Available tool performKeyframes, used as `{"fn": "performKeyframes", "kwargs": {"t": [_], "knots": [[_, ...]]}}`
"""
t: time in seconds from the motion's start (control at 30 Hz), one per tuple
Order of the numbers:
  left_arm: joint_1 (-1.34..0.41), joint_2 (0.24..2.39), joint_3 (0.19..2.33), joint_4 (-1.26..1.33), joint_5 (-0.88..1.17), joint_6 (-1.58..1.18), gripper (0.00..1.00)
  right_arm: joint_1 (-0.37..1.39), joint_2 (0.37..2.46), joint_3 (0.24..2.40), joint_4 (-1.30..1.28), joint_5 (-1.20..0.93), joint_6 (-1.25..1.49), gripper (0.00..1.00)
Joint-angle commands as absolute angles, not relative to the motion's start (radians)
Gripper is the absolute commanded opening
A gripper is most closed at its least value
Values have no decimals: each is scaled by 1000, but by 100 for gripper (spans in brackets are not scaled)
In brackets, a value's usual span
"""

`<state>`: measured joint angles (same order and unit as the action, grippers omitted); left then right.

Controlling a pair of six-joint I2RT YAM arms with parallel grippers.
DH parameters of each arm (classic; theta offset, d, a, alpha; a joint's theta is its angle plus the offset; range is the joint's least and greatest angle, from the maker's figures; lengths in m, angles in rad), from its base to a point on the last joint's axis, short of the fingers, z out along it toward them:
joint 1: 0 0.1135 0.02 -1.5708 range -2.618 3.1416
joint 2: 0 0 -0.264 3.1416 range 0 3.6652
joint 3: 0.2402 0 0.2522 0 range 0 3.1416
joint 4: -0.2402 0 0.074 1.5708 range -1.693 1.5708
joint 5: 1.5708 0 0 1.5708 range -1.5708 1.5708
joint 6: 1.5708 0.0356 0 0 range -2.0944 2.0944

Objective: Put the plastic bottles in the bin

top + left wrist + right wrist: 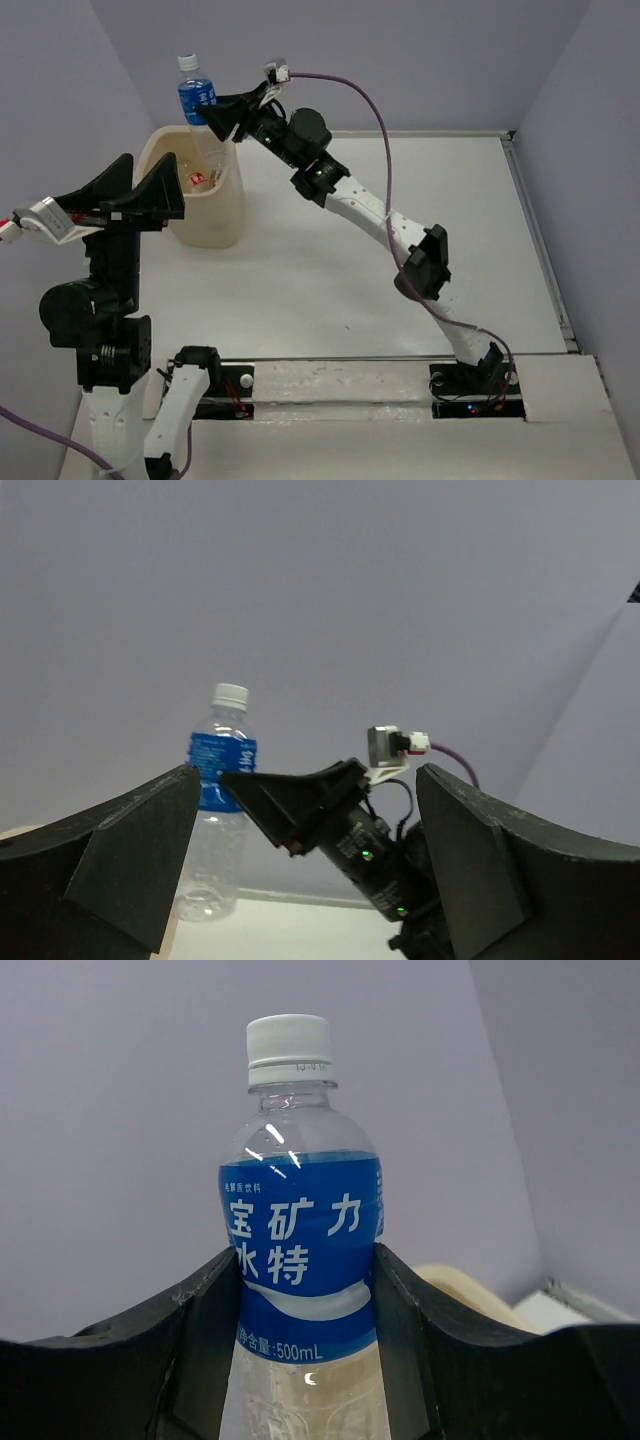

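My right gripper is shut on a clear plastic bottle with a blue label and a white cap, held upright over the back of the cream bin. In the right wrist view the fingers clamp the bottle at the lower edge of its label, and the bin's rim shows behind. Red-labelled bottles lie inside the bin. My left gripper stands open and empty, raised by the bin's left side. Its wrist view shows the bottle and the right gripper ahead of it.
The bin stands at the table's back left, close to the grey walls. A raised table edge runs down the right side. The right arm stretches diagonally across the table, with a purple cable looping above it.
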<state>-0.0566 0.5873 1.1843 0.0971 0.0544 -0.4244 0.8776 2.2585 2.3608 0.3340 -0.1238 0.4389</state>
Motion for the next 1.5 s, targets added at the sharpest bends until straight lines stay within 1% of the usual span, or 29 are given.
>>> {"fn": "performKeyframes", "kwargs": {"t": [0.0, 0.1, 0.17, 0.2, 0.3, 0.4, 0.43, 0.47, 0.57, 0.6, 0.67, 0.77, 0.87, 0.9, 0.93, 1.0, 1.03, 1.07, 1.1, 1.13, 1.17, 1.2, 1.23, 1.27, 1.33, 1.37, 1.4, 1.43, 1.47], "knots": [[-104, 607, 1109, 124, 161, -436, 99, 894, 2476, 2704, 436, -68, 405, 30], [-133, 614, 1094, 132, 183, -434, 99, 907, 2537, 2663, 617, 27, 342, 30], [-141, 614, 1091, 133, 183, -434, 99, 916, 2626, 2713, 637, 49, 318, 40], [-141, 614, 1086, 143, 180, -436, 99, 916, 2655, 2758, 656, 70, 318, 41], [-140, 618, 1071, 150, 178, -440, 99, 927, 2703, 2738, 686, 75, 316, 43], [-120, 615, 1058, 166, 184, -456, 99, 937, 2714, 2721, 672, 43, 287, 52], [-109, 617, 1058, 172, 184, -459, 99, 948, 2700, 2697, 672, 35, 269, 56], [-103, 617, 1058, 173, 183, -460, 99, 948, 2688, 2683, 666, 32, 261, 68], [-94, 620, 1060, 164, 157, -448, 99, 948, 2613, 2626, 663, 15, 253, 84], [-92, 620, 1065, 157, 146, -442, 99, 948, 2591, 2587, 664, 12, 255, 93], [-92, 615, 1080, 140, 112, -422, 99, 948, 2527, 2565, 637, -26, 259, 100], [-92, 618, 1120, 109, 89, -411, 99, 948, 2403, 2498, 617, -64, 268, 100], [-92, 612, 1137, 100, 103, -422, 99, 948, 2249, 2239, 662, -81, 276, 100], [-94, 611, 1135, 101, 112, -423, 99, 948, 2120, 2141, 720, -63, 276, 100], [-94, 604, 1132, 100, 136, -425, 99, 948, 2049, 1912, 765, -52, 272, 99], [-94, 597, 1105, 103, 159, -443, 99, 948, 1906, 1667, 897, -11, 256, 99], [-94, 592, 1091, 119, 202, -449, 99, 948, 1765, 1447, 926, 17, 249, 97], [-94, 589, 1057, 147, 231, -462, 99, 948, 1630, 1343, 954, 76, 241, 85], [-94, 589, 1039, 147, 264, -471, 99, 948, 1629, 1245, 960, 116, 236, 76], [-94, 592, 1020, 181, 335, -483, 99, 948, 1500, 1066, 959, 158, 241, 62], [-95, 594, 999, 201, 385, -494, 99, 948, 1433, 984, 951, 188, 244, 24], [-95, 600, 959, 225, 428, -517, 99, 948, 1369, 907, 922, 259, 247, 11], [-95, 609, 936, 266, 519, -529, 99, 948, 1233, 837, 895, 291, 259, 0], [-97, 614, 898, 291, 566, -550, 99, 948, 1162, 708, 812, 361, 273, 0], [-100, 618, 867, 321, 643, -560, 99, 948, 1009, 593, 715, 435, 307, 0], [-104, 615, 838, 322, 655, -560, 99, 948, 854, 503, 584, 480, 319, 0], [-113, 611, 824, 325, 667, -557, 99, 948, 775, 467, 513, 545, 331, 4], [-118, 606, 809, 330, 675, -552, 99, 948, 699, 439, 435, 573, 357, 17], [-124, 597, 793, 336, 689, -552, 99, 948, 624, 414, 367, 600, 377, 34]]}}
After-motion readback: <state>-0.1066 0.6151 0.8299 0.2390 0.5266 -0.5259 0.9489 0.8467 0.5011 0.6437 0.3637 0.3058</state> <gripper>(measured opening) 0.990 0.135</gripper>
